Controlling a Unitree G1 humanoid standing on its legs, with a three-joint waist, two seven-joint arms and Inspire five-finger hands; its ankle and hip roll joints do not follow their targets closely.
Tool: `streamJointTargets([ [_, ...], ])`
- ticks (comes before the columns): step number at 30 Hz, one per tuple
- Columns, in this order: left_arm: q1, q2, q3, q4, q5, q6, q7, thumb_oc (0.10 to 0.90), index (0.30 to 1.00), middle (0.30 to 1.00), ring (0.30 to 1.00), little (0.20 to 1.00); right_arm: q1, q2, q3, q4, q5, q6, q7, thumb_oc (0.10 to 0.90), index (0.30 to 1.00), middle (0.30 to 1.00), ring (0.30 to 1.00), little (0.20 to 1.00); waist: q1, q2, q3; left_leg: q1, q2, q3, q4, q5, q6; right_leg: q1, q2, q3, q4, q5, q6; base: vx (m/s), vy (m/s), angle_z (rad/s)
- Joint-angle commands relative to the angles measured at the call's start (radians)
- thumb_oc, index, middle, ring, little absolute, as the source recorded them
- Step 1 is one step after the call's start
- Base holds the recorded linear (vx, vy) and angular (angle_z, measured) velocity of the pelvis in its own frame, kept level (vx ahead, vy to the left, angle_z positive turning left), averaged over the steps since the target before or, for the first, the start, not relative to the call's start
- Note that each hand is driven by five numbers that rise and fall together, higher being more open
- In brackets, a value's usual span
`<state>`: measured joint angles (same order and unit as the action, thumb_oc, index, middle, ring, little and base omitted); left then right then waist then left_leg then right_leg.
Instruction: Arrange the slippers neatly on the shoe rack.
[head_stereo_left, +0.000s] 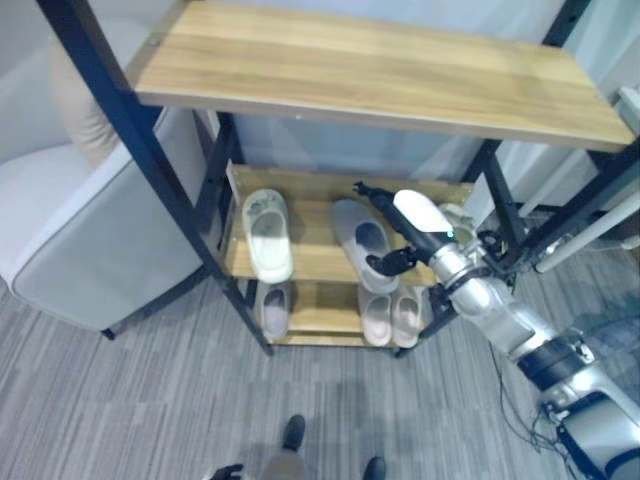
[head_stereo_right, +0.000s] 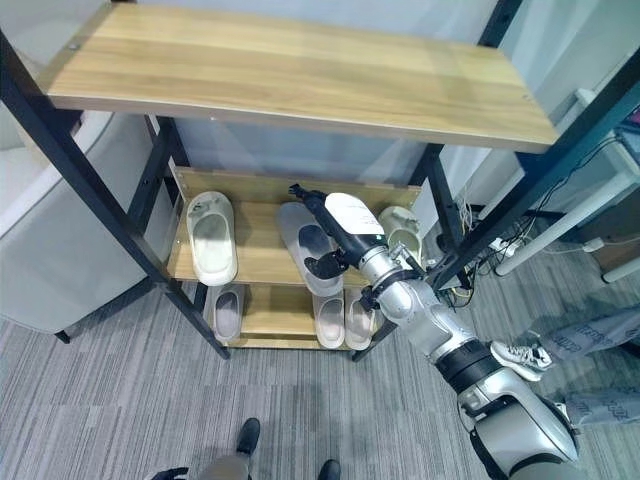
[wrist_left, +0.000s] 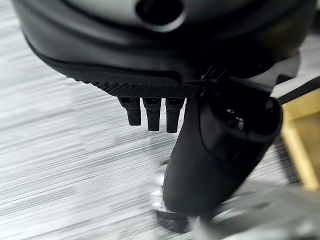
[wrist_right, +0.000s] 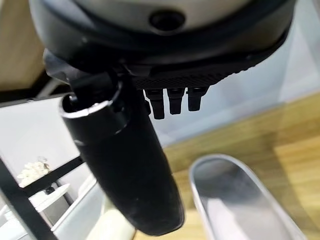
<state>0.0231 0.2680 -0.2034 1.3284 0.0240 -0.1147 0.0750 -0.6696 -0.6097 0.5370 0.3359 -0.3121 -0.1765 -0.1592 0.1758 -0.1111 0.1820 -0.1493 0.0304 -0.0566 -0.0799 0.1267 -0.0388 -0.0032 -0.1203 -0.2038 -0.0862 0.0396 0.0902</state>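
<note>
Centre frame, a grey slipper (head_stereo_left: 362, 242) lies on the rack's middle shelf (head_stereo_left: 310, 262), its long axis running front to back. Your right hand (head_stereo_left: 392, 232) hovers directly over it, fingers straight, gripping nothing. Your left hand (wrist_left: 165, 75) hangs open above the floor.

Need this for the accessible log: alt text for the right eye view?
The right robot hand, fingers straight, reaches over a grey slipper on the shoe rack's middle shelf. A cream slipper lies to its left, and more slippers sit below.

Head stereo pair high above shoe rack (head_stereo_left: 300, 260) (shared); wrist cameras close behind fingers (wrist_right: 172, 100).
</note>
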Motion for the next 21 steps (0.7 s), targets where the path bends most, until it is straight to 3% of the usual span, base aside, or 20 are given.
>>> streamJointTargets([
  [1, -0.048, -0.01, -0.069, 0.04, -0.005, -0.043, 0.028, 0.8, 0.9, 0.9, 0.9, 0.9, -0.188, -0.081, -0.039, 0.002, 0.037, -0.031, -0.127, 0.8, 0.9, 0.9, 0.9, 0.9, 0.017, 0.022, -0.01, 0.013, 0.051, 0.053, -0.007, -0.073, -0.031, 0.018, -0.038, 0.006, 0.001, -0.06, 0.067, 0.02, 0.036, 0.01],
  [21, -0.055, -0.008, -0.107, 0.019, -0.042, -0.084, 0.072, 0.8, 0.9, 0.9, 0.9, 0.9, -0.326, -0.078, -0.048, 0.144, 0.136, -0.06, -0.238, 0.8, 0.9, 0.9, 0.9, 0.9, 0.085, 0.023, 0.069, -0.108, 0.036, 0.021, 0.001, -0.054, -0.038, -0.081, -0.048, -0.008, -0.001, -0.037, 0.077, 0.02, 0.008, 0.03],
])
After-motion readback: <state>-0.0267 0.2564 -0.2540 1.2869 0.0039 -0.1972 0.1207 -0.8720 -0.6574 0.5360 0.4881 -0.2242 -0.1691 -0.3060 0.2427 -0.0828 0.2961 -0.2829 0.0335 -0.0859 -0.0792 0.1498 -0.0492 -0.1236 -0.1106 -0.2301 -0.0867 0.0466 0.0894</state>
